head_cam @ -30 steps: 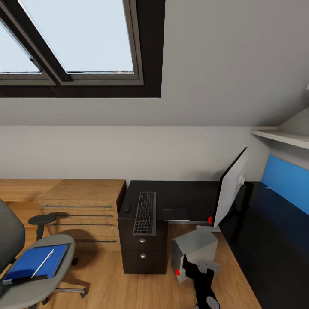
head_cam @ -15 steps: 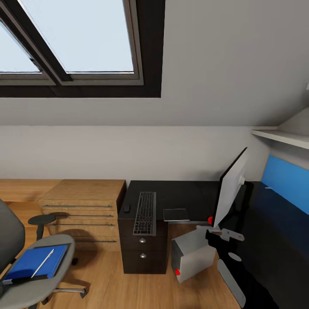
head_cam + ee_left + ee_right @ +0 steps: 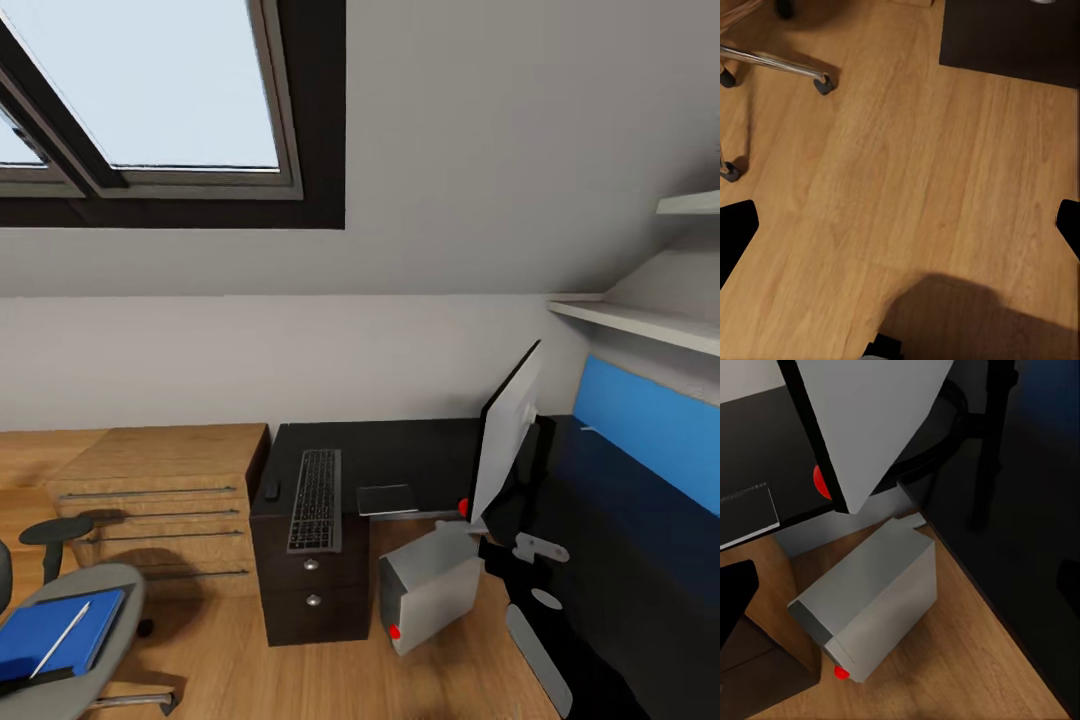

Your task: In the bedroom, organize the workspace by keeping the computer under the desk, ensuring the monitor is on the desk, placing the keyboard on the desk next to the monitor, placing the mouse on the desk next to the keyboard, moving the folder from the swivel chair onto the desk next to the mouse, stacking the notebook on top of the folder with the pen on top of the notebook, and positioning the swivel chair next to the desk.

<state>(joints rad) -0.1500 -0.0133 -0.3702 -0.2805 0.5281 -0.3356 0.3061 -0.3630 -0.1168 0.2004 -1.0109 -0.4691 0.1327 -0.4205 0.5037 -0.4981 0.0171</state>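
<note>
The head camera has swung right since a second ago, so the whole room slides toward 9 o'clock; nothing on the desk (image 3: 400,450) has moved. The right gripper (image 3: 528,548), raised from the floor, hangs by the monitor (image 3: 505,440), jaws seemingly wide. Left gripper (image 3: 900,225) is wide over bare floor. The folder (image 3: 55,632) waits on the swivel chair (image 3: 75,690) at 8 o'clock; keyboard (image 3: 315,498), mouse (image 3: 270,490) and notebook (image 3: 386,499) lie on the desk, with the computer (image 3: 430,590) tilted beneath it.
</note>
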